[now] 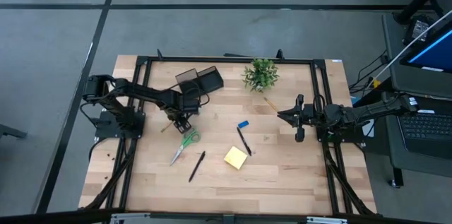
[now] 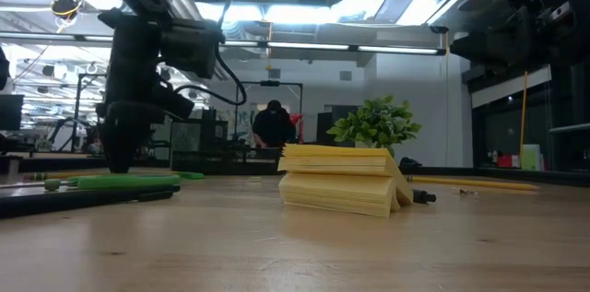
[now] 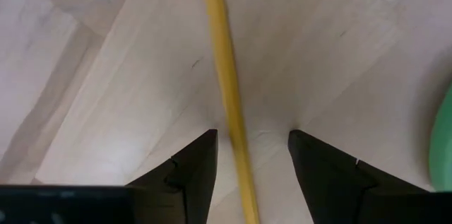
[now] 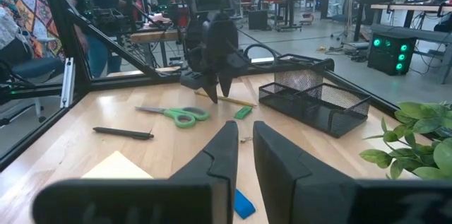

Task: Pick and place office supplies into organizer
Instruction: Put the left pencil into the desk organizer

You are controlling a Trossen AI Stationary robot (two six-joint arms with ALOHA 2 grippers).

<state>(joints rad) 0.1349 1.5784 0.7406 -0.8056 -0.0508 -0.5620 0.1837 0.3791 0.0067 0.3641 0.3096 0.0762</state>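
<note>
My left gripper (image 1: 182, 120) (image 3: 252, 139) is open and points down at the table. Its fingers stand on either side of the yellow wooden pencil (image 3: 227, 90) (image 4: 229, 99). The green-handled scissors (image 1: 185, 142) (image 4: 176, 115) lie just beyond it, with a small green block (image 4: 242, 112) close by. Two black pens (image 1: 196, 166) (image 1: 244, 141), the yellow sticky-note pad (image 1: 236, 157) (image 2: 341, 181) and the blue block (image 1: 243, 124) lie flat on the table. The black mesh organizer (image 1: 200, 80) (image 4: 314, 104) stands near the far edge. My right gripper (image 1: 282, 116) (image 4: 244, 146) waits at the table's right, its fingers almost together. My left gripper comes at the pencil from above, its fingers across the shaft (image 3: 233, 136), one on each side. One finger (image 3: 201, 157) stands very close to the pencil's side, and I cannot tell whether it touches. The pencil lies flat on the table.
A small potted plant (image 1: 261, 74) (image 2: 378, 126) stands at the far edge, right of the organizer. A second yellow stick (image 1: 270, 102) (image 2: 479, 181) lies near the plant. A black frame (image 1: 226, 60) rims the table. A person (image 2: 274, 126) is in the room behind.
</note>
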